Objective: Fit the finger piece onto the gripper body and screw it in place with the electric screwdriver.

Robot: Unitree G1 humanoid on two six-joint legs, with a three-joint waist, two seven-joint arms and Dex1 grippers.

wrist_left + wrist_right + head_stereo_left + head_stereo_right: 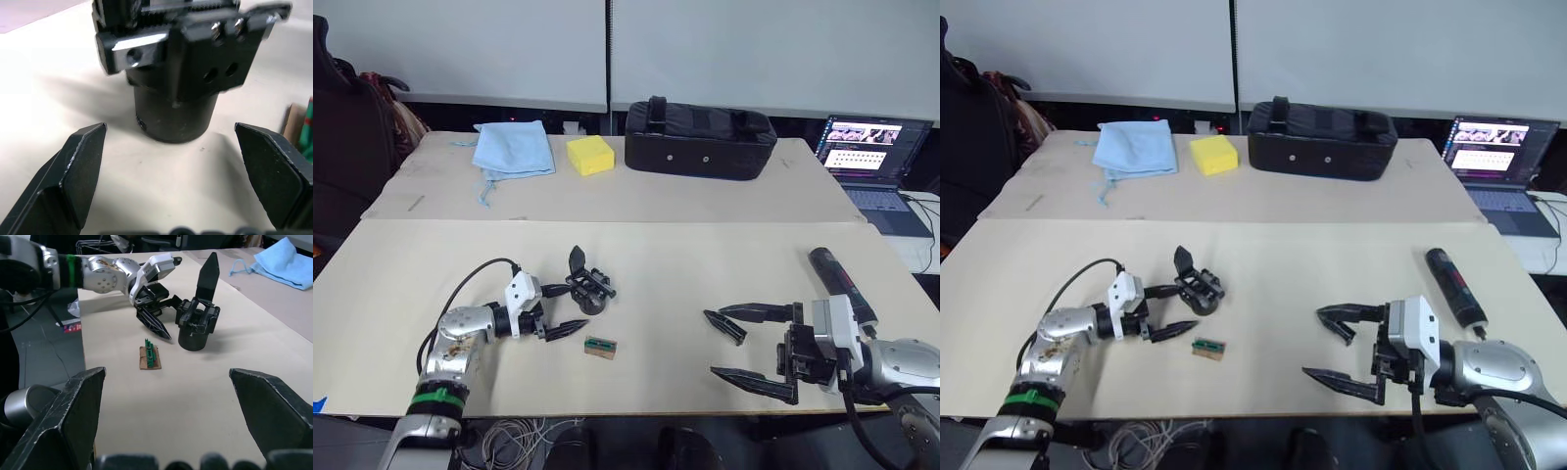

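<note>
The gripper body (590, 290) stands on its round base left of the table's middle, with one pointed finger rising from its top. My left gripper (562, 309) is open just in front of it. In the left wrist view its fingertips (88, 147) flank the base (176, 110) without touching. The finger piece (724, 327) lies flat right of centre. My right gripper (717, 341) is open around that spot, above the table. The electric screwdriver (840, 284) lies at the right edge, behind my right wrist.
A small green-and-tan block (600, 346) lies near the gripper body. On the far table are a black zipped case (700, 139), a yellow sponge (590, 155) and a blue cloth (514, 147). A laptop (871, 157) sits at the far right.
</note>
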